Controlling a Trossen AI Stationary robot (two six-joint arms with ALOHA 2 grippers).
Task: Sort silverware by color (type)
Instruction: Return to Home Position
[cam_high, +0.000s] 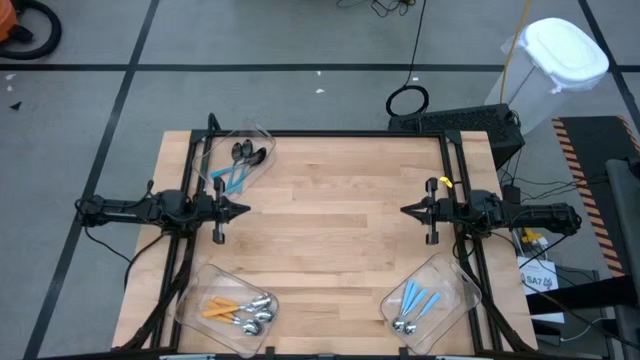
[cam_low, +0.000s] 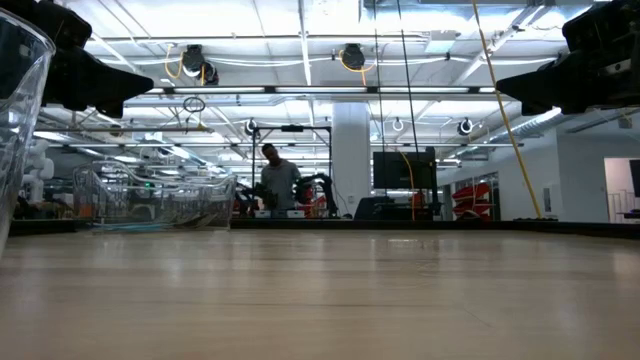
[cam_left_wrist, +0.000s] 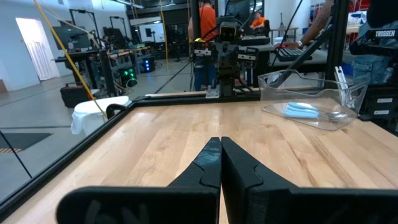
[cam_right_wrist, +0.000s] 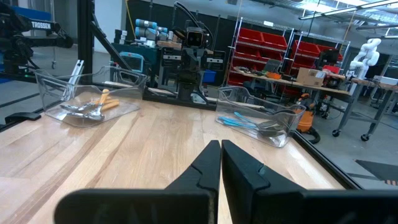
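Observation:
The silverware lies in three clear bins. Black-bowled spoons with blue handles (cam_high: 238, 165) fill the far-left bin (cam_right_wrist: 258, 124). Silver spoons with orange handles (cam_high: 240, 312) lie in the near-left bin (cam_right_wrist: 93, 102). Silver spoons with blue handles (cam_high: 413, 305) lie in the near-right bin (cam_left_wrist: 305, 111). My left gripper (cam_high: 247, 210) (cam_left_wrist: 220, 142) is shut and hovers at the table's left middle, pointing right. My right gripper (cam_high: 402, 210) (cam_right_wrist: 220, 144) is shut and mirrors it on the right side, pointing left. Neither touches anything.
Bare wood tabletop (cam_high: 330, 230) stretches between the two grippers. A black frame (cam_high: 330, 134) runs along the table's far edge. In the low view the near-left bin's wall (cam_low: 15, 120) stands close at the picture's edge. A person (cam_low: 275, 185) stands in the room beyond.

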